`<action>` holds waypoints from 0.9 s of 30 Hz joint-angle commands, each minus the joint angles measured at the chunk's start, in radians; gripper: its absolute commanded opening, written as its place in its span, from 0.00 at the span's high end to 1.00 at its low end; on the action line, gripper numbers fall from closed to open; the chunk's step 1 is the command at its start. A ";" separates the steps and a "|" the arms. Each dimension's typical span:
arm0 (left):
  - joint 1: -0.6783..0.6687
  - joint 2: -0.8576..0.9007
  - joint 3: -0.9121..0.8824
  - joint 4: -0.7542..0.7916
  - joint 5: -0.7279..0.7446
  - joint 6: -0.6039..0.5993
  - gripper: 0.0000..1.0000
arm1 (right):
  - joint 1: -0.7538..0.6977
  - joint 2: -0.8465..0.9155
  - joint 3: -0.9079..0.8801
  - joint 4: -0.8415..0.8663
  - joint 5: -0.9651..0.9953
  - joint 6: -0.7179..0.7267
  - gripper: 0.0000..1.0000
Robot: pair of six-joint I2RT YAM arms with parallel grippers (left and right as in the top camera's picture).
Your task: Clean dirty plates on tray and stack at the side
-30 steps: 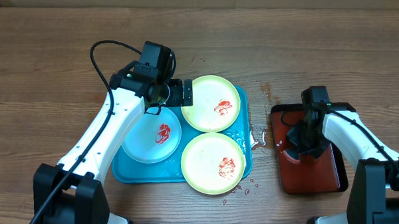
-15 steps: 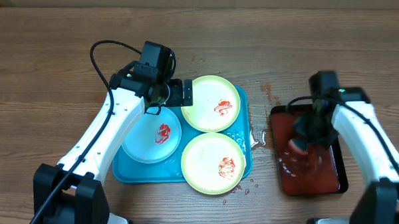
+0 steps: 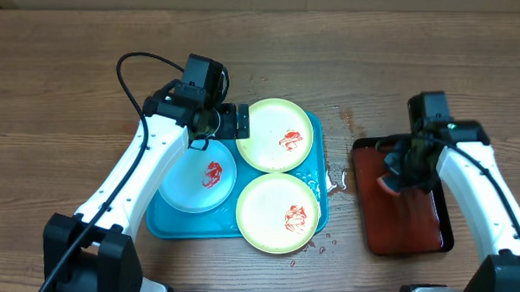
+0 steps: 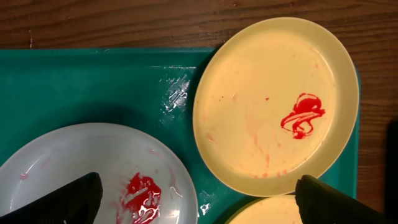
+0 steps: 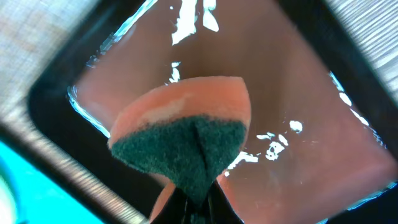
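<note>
Though still above small tray [image 3: 409, 227], right hand [image 5: 194, 198] higher, clenching sponge [image 5: 186, 134]; left hand [image 3: 235, 121] released.

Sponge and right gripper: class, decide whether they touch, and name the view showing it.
Touching. The right wrist view shows the sponge pinched, folded, in the shut right gripper over the dark red tray.

Spanning the whole overhead view as a wooden table [image 3: 63, 61], with the grain running side to side. Bearing a turquoise tray [image 3: 196, 226] a little left of centre, lying flat and slightly askew to the table's edges. Bearing a smaller dark red-brown tray [image 3: 409, 225] with a black rim off to the right, near the first but not touching it. Glistening with a wet patch [image 3: 337, 179] in the gap between the two trays, just beside the turquoise rim. Showing scattered droplets [image 3: 344, 119] further back in that gap.
</note>
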 commanded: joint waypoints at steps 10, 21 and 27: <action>0.013 0.005 0.021 -0.041 -0.017 0.012 0.00 | 0.004 -0.016 -0.105 0.087 -0.021 -0.082 0.96; 0.014 0.005 0.021 -0.043 -0.026 0.023 0.19 | 0.004 -0.287 -0.004 0.177 0.046 -0.117 0.96; 0.014 0.005 0.021 -0.039 -0.026 0.043 0.29 | 0.004 -0.432 -0.004 0.244 0.122 -0.285 0.96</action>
